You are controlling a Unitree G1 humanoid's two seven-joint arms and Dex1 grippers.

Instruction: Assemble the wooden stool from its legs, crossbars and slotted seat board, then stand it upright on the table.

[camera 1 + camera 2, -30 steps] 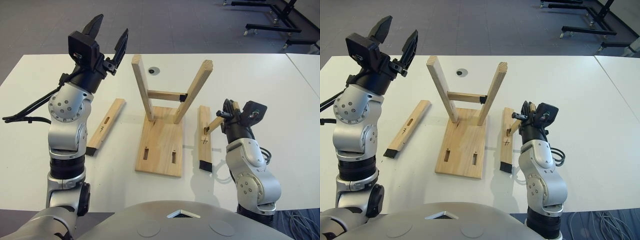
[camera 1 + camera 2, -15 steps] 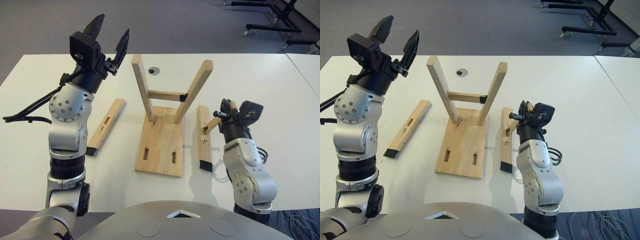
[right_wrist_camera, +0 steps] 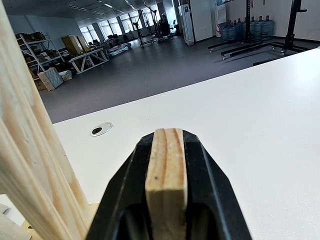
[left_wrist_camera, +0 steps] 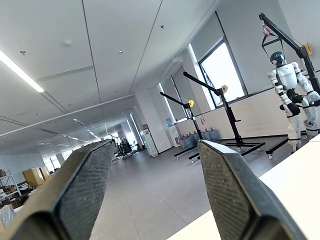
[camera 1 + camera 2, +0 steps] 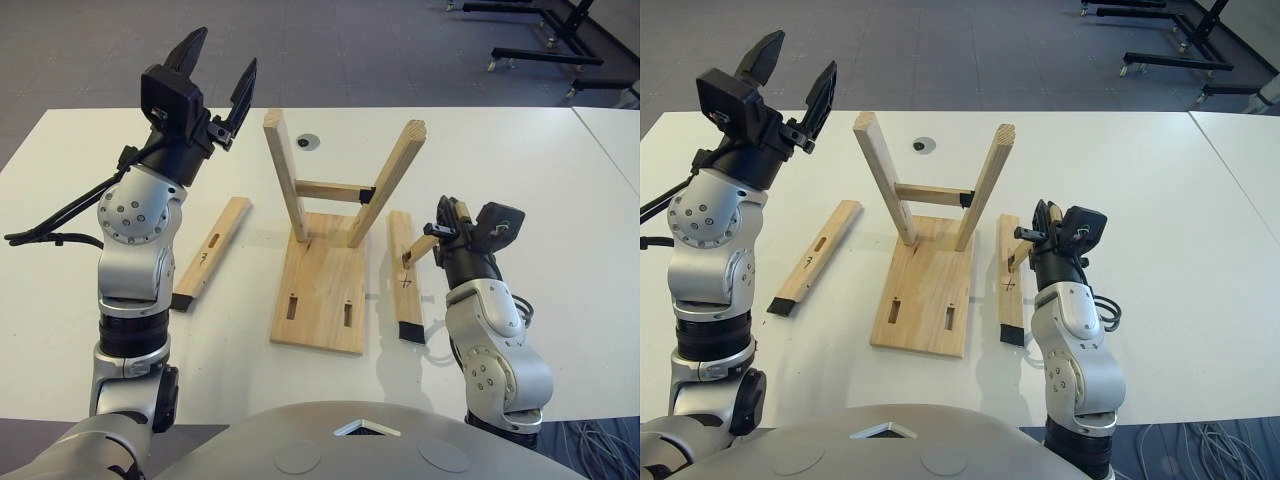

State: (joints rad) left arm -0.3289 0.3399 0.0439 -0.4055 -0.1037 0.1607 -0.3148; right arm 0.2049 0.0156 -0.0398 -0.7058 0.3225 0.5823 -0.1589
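A flat pale wooden seat board with rectangular slots (image 5: 322, 300) lies near the middle of the white worktop (image 5: 520, 160). Two pale wooden legs stand up from the board's far end, leaning apart toward their tops: the left upright leg (image 5: 284, 175) and the right upright leg (image 5: 392, 180). A short wooden crossbar with a black end (image 5: 328, 191) joins them about halfway up. Two slots near the board's near edge stand open.

A third pale wooden leg with a black tip and a slot in its face (image 5: 212, 250) lies flat on the worktop to the left of the board, apart from it. A fourth leg of the same kind (image 5: 408, 300) lies flat just beside the board's right edge.

The right hand (image 5: 447, 212) hangs low over the worktop, just to the right of the fourth leg. It is clamped on a second short wooden bar (image 5: 424, 247), which the right wrist view shows pinched between the black fingers (image 3: 125, 185). The bar slants down to meet the fourth leg at its slot. Whether its end sits inside the slot cannot be told.

The left hand (image 5: 222, 55) is raised high over the left part of the worktop, beyond the third leg. Its fingers (image 4: 80, 185) point upward, spread wide apart, with nothing between them.

A small round dark hole (image 5: 309, 141) shows in the worktop behind the upright legs.
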